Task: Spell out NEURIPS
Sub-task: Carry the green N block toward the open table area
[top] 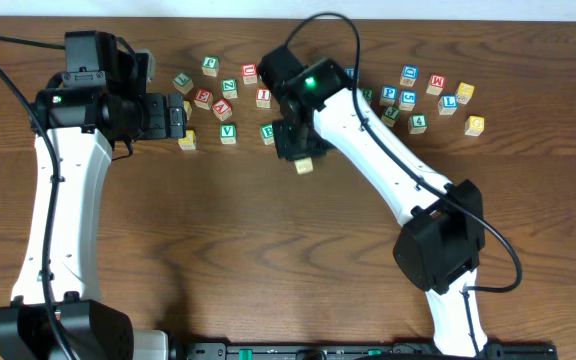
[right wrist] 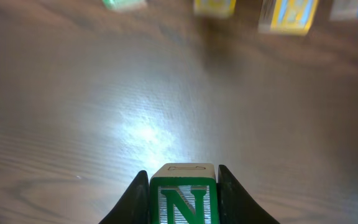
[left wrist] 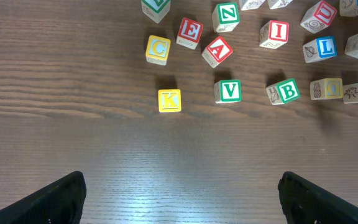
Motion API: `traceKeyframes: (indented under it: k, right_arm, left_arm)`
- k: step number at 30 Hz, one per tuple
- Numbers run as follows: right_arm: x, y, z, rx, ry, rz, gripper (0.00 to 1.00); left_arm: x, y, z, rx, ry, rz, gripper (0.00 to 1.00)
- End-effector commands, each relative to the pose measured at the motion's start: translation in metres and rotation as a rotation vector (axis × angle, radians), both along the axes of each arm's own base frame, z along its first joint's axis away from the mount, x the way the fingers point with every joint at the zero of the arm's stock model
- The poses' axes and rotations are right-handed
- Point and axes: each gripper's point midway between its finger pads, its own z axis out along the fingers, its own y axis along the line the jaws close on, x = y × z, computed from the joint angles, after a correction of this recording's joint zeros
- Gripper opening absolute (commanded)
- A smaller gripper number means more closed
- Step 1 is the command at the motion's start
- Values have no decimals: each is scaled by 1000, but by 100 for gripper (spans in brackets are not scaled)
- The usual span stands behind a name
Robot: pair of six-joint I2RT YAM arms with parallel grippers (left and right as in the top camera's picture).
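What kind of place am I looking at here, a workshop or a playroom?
Probably a robotics lab bench rather than a playroom: a white left arm and a white right arm stand at a wooden table, with cables trailing and letter cubes scattered on it.

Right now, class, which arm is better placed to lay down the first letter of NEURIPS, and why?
Right. The right tool is shut on an N cube above bare table; the left tool hangs open and empty near the K cube.
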Motion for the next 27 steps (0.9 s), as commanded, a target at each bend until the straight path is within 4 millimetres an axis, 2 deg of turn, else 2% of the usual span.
traceKeyframes:
  k: [1, 9, 17, 27]
  right_arm:
    - [-18, 1, -27, -9, 93, -10, 7]
    - [-34, 0, -60, -27, 142, -20, 10]
    - [-33, 6, -91, -7, 108, -66, 9]
    - [-20, 5, -97, -14, 42, -71, 9]
  left_arm:
    - [3, -1, 11, -1, -31, -19, 97]
    - [3, -1, 11, -1, -31, -19, 98]
    - [3, -1, 11, -1, -31, -19, 98]
    - [3, -1, 11, -1, -31, -19, 98]
